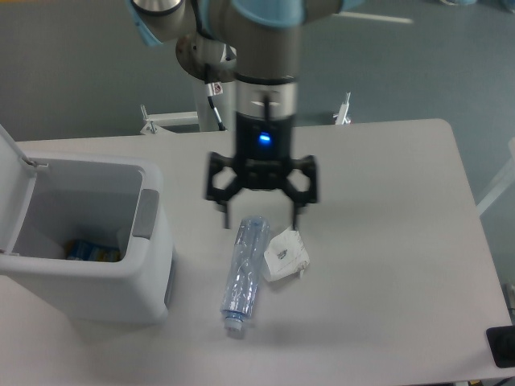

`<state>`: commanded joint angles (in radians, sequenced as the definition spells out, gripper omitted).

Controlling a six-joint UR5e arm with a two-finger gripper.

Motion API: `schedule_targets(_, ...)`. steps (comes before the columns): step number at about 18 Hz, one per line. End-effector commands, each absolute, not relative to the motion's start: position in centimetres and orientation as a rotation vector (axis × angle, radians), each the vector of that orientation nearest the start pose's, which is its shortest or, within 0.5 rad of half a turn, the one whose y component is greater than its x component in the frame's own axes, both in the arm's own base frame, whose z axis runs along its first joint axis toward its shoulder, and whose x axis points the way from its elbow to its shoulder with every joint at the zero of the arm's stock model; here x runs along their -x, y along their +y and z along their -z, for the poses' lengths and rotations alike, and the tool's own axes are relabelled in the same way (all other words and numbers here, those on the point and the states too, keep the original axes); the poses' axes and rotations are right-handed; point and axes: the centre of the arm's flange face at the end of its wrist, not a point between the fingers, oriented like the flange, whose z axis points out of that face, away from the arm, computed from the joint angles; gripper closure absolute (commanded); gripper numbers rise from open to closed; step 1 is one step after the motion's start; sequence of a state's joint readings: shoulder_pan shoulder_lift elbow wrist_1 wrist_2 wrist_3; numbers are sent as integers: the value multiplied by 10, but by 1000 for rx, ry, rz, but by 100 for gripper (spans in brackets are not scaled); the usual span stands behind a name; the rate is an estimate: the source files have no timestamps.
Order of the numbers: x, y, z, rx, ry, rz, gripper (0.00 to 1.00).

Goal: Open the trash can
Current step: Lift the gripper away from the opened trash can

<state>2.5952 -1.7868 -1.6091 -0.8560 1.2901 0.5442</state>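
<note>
The white trash can [121, 291] stands at the table's left edge with its lid [11, 169] swung up at the far left, so the inside shows with some coloured litter at the bottom. Its grey push tab [146, 213] sits on the right rim. My gripper [261, 219] is open and empty. It hangs to the right of the can, well clear of it, above the top of a clear plastic bottle [243, 273].
The bottle lies on the table in front of the gripper, cap toward the front edge. A crumpled white paper wrapper [285, 256] lies beside it on the right. The arm's base post [208, 112] stands behind the table.
</note>
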Motion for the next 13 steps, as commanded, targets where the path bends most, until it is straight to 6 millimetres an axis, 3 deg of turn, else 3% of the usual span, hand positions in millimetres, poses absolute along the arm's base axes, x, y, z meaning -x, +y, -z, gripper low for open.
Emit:
schedule_targets(4, 485, 421, -399, 2655, -501, -232, 0)
schedule_targets(6, 499, 412, -381, 2718, -396, -260, 0)
schedule_targets(9, 510, 404, -346, 2793, -220, -239, 0)
schedule_targets(13, 510, 397, -321, 2930, -157, -299, 0)
